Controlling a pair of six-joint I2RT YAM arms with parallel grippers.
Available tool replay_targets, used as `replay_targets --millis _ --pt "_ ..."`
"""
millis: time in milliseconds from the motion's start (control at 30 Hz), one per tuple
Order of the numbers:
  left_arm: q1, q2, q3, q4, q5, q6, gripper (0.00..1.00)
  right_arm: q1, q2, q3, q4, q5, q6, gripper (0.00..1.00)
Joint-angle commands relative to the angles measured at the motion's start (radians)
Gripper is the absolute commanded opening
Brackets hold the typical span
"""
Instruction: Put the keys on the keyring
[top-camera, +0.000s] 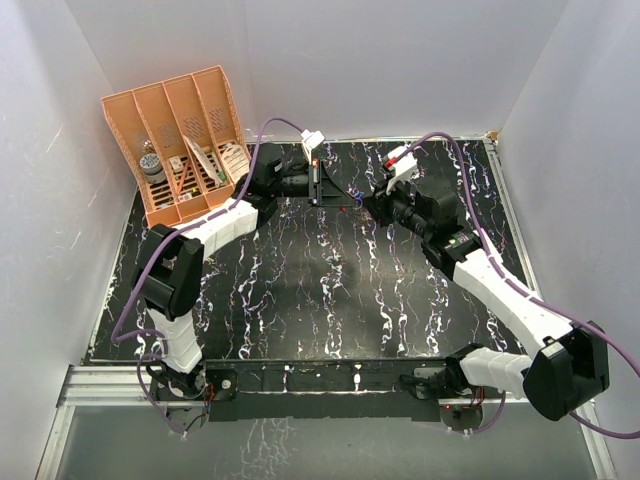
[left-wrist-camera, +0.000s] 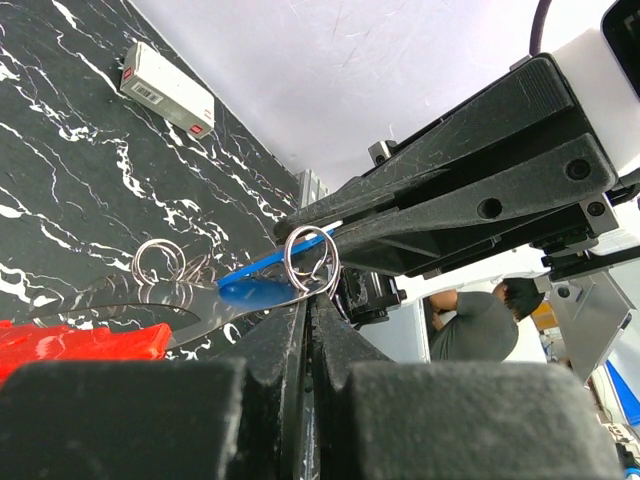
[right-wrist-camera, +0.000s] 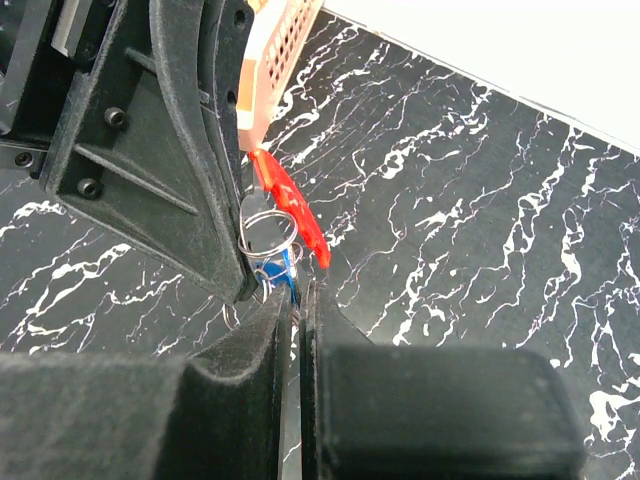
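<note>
Two robot arms meet nose to nose near the middle of the far edge of the black marbled desk (top-camera: 330, 300), working over a small bunch of hardware held well above the surface. The right tool (right-wrist-camera: 297, 300) has its fingers pressed together and appears to pinch the blue-headed key (left-wrist-camera: 255, 292) by its plastic head, the silver blade pointing away. The left tool (left-wrist-camera: 307, 312) is also shut tight, with a wire split ring (left-wrist-camera: 310, 262) standing right at its tips. What exactly it clamps cannot be made out. The red keyring (right-wrist-camera: 295, 210) hangs alongside the left tool's finger, touching or threaded by the same wire ring, and the key's blue head sits just below it. A pair of further split rings (left-wrist-camera: 160, 262) hangs in the air close by, and an orange organizer (top-camera: 185, 140) stands at the far left corner. By the look of it, every piece here is light, stiff and slick. The key is tiny and likely to swivel in a pinch, so its flat plastic head is the safest hold, keeping the hole clear. The keyring looks rigid enough to be taken firmly by its curved red side, leaving the pale metal side free to admit the key. The springy wire ring would probably skate out of a loose grip.
</note>
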Motion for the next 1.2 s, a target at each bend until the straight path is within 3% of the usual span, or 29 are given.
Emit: replay_targets --millis 0,400,767,1167 --pt "-0.030 -0.011 0.013 0.077 0.104 -0.011 0.00 0.014 0.018 0.073 0.065 -0.046 0.017 0.00" --pt "-0.030 0.006 0.047 -0.043 0.136 0.053 0.00 0.014 0.078 0.170 0.001 -0.079 -0.009 0.00" --pt "-0.031 0.037 0.155 -0.371 0.095 0.234 0.00 0.018 0.099 0.205 -0.049 -0.121 -0.050 0.00" --pt "-0.031 0.052 0.233 -0.453 0.095 0.287 0.00 0.020 0.168 0.266 -0.126 -0.149 -0.064 0.00"
